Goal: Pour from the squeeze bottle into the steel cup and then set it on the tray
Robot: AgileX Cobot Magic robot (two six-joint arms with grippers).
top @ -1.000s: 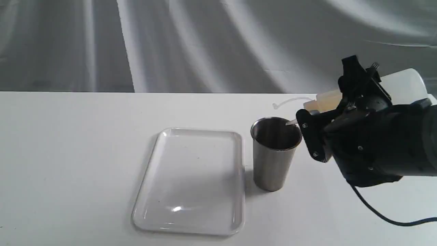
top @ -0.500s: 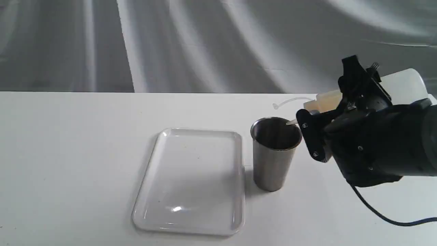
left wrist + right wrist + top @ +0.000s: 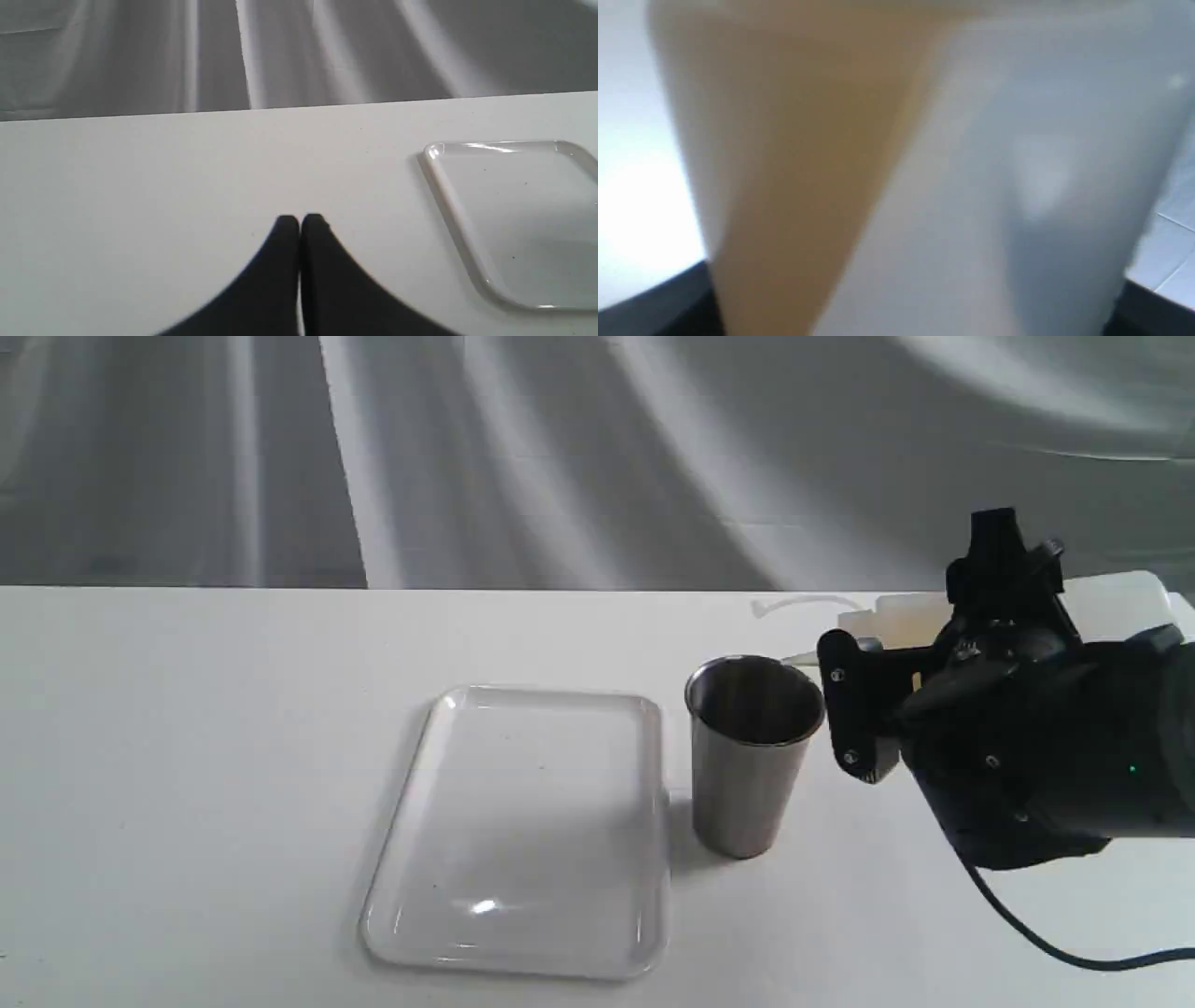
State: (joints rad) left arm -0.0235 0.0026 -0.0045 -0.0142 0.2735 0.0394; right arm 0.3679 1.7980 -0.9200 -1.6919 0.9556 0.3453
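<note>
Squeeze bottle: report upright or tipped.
Tipped: the squeeze bottle lies nearly level in the right claw, nozzle toward the steel cup; amber liquid slants across it in the right wrist view.

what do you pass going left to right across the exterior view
flat white glossy plastic tray → brushed stainless steel cup → black right claw, clamped on the translucent white squeeze bottle with amber liquid, its nozzle pointing toward the cup
</note>
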